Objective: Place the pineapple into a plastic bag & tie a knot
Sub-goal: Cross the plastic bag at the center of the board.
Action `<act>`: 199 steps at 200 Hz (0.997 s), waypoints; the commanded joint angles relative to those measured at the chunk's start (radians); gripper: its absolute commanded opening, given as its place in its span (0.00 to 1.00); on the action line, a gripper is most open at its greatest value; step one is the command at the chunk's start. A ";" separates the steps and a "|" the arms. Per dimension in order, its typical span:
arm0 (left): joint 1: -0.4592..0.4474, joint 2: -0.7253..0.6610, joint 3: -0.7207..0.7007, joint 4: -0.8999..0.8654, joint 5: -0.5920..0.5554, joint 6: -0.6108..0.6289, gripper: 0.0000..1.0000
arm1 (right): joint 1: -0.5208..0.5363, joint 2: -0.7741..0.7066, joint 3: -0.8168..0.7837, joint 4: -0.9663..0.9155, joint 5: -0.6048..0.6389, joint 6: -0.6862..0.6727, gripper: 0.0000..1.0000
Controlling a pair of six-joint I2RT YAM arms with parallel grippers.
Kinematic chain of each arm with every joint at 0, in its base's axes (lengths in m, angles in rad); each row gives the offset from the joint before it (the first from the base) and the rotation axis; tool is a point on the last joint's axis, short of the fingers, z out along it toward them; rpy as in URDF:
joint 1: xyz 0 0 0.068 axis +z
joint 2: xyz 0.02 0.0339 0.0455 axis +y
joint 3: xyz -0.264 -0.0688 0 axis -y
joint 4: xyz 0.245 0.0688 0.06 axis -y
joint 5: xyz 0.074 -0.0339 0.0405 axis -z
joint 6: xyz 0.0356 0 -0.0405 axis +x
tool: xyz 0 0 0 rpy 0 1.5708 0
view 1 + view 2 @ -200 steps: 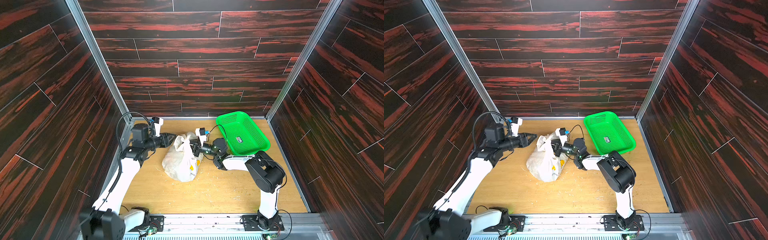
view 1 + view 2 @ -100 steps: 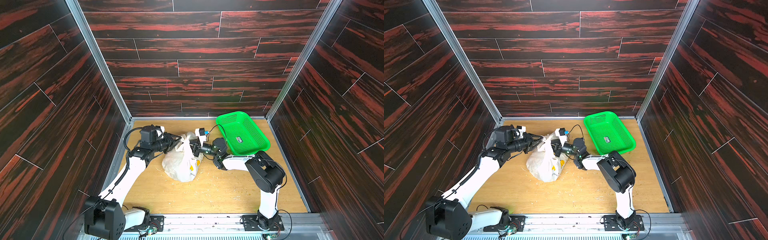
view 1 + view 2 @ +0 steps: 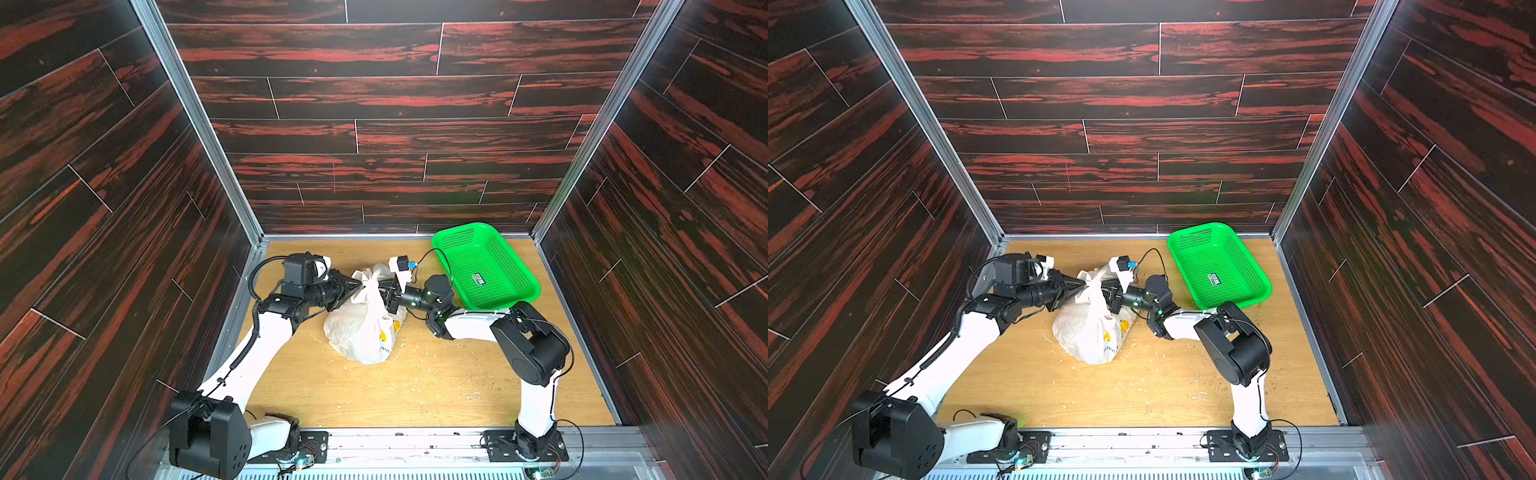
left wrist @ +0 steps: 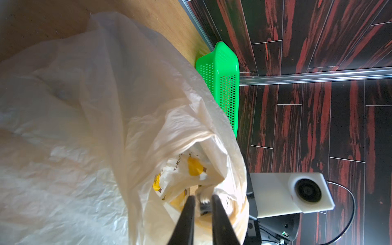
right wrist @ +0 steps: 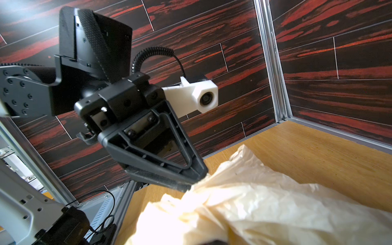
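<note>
The white plastic bag (image 3: 359,332) (image 3: 1092,332) with yellow prints bulges on the wooden floor. The pineapple is hidden. The bag's handle straps are bunched into a small twist, the knot (image 3: 368,285) (image 3: 1092,285), with a loop end sticking up behind it. My left gripper (image 3: 360,286) (image 3: 1084,286) reaches the twist from the left. Its narrow jaws (image 4: 202,203) are still part open at the white plastic, and its tips (image 5: 198,182) press into the bunch. From the right, my right gripper (image 3: 384,291) (image 3: 1109,293) is shut at the same neck.
A green mesh basket (image 3: 484,266) (image 3: 1219,266) (image 4: 220,74) stands tilted in the back right corner, close behind the right arm. Small pale crumbs lie scattered on the floor (image 3: 415,386) around the bag. Dark panel walls enclose three sides.
My left arm has swung right to the bag's bunched top and its jaws have narrowed around the plastic. The right arm and the bag have stayed put.
</note>
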 commanded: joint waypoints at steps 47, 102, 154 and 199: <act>-0.009 0.016 0.043 0.014 0.039 0.038 0.28 | 0.000 -0.002 0.048 0.003 -0.021 -0.006 0.00; -0.024 0.042 0.068 0.016 0.051 0.050 0.24 | 0.000 -0.002 0.044 0.001 -0.021 -0.007 0.00; -0.029 0.048 0.079 0.003 0.046 0.064 0.02 | 0.002 -0.002 0.044 -0.005 -0.024 -0.006 0.00; -0.035 0.057 0.110 -0.030 0.044 0.093 0.00 | 0.001 -0.010 0.044 -0.034 -0.017 -0.018 0.00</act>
